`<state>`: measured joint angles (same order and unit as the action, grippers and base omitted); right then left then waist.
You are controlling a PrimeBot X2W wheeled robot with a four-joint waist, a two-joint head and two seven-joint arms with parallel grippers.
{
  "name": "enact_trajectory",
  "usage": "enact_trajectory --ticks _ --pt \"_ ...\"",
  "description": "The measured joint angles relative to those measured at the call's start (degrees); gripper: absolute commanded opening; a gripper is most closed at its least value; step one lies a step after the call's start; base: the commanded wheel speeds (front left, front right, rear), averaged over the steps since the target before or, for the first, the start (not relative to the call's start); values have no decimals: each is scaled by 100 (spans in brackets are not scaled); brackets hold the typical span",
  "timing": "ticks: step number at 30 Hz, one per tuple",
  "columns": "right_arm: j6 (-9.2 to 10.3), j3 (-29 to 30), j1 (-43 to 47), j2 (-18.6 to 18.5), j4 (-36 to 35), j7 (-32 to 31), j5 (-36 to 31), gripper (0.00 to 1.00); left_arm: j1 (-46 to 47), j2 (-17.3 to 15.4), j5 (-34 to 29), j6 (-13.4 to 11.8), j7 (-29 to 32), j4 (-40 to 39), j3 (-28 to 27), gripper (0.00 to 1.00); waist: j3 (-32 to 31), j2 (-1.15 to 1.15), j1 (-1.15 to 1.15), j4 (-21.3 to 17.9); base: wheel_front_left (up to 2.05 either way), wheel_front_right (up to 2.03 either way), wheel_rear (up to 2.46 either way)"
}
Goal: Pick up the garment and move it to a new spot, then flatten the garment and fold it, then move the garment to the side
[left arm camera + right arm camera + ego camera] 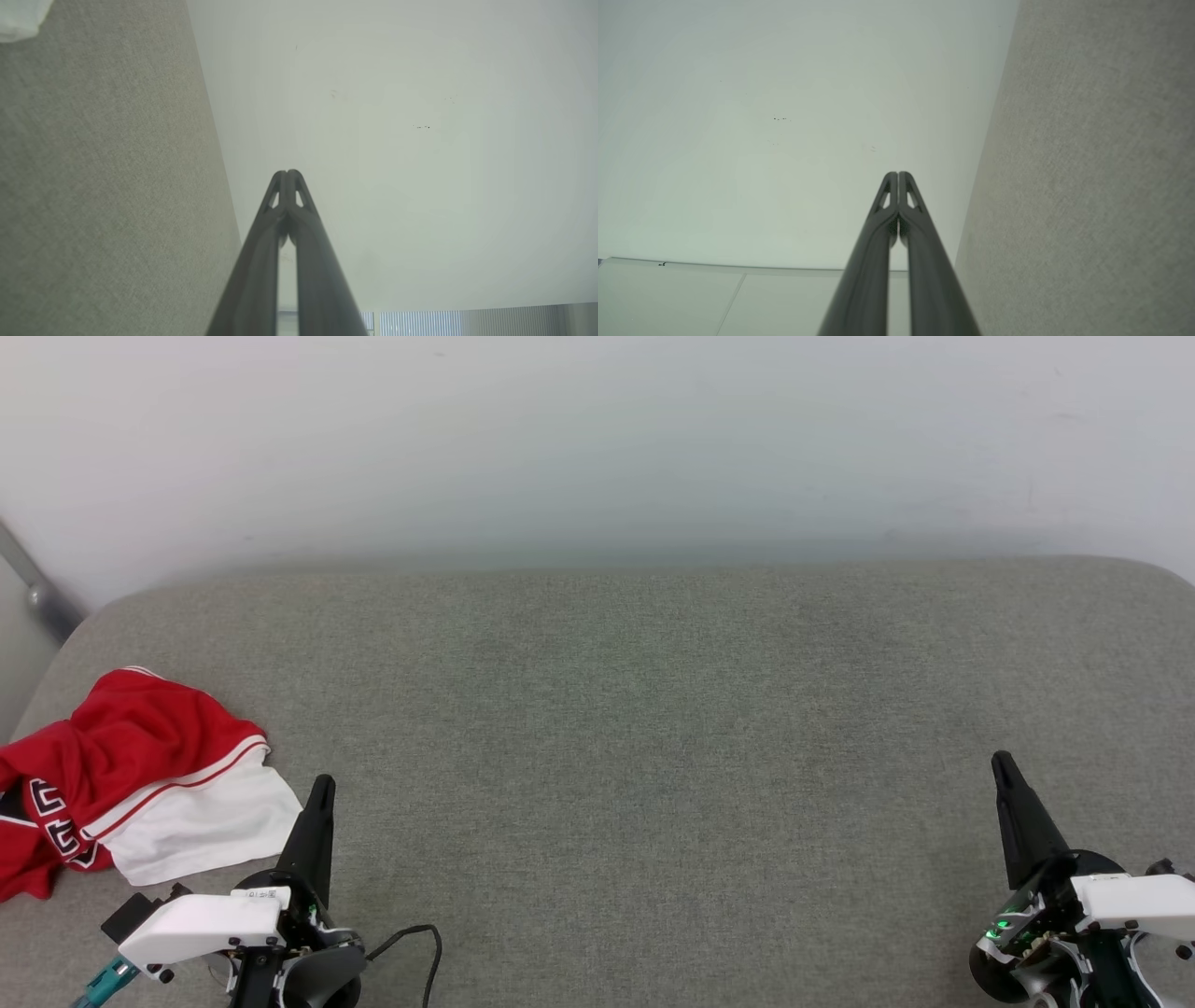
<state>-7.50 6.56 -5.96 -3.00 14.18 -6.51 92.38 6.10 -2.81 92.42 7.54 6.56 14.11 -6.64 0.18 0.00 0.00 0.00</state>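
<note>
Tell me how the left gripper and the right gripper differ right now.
The left gripper sits close beside the garment; the right gripper is far across the grey cushion from it. A black cable loops by the left gripper's base; a green light glows at the right gripper's. Both are shut and empty.

Soft red-and-white cloth garment (140,775) on matt grey woven upholstery (653,756)
</note>
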Motion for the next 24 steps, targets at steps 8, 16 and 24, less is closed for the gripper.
enact_trajectory --ticks 8,16,24 --pt "0 0 0 0 0 0 0 0 0 0 0 0 0 0 0 0 0 0 0 0 0 0 0" --pt "1 -32 165 1 105 73 -44 100 -142 10 -1 -7 -80 112 112 100 1 0 0 -3 0 0 0" --pt "1 -204 169 -24 -74 341 -396 100 -133 -16 -455 -7 -341 -44 420 100 -7 0 0 2 0 0 0"
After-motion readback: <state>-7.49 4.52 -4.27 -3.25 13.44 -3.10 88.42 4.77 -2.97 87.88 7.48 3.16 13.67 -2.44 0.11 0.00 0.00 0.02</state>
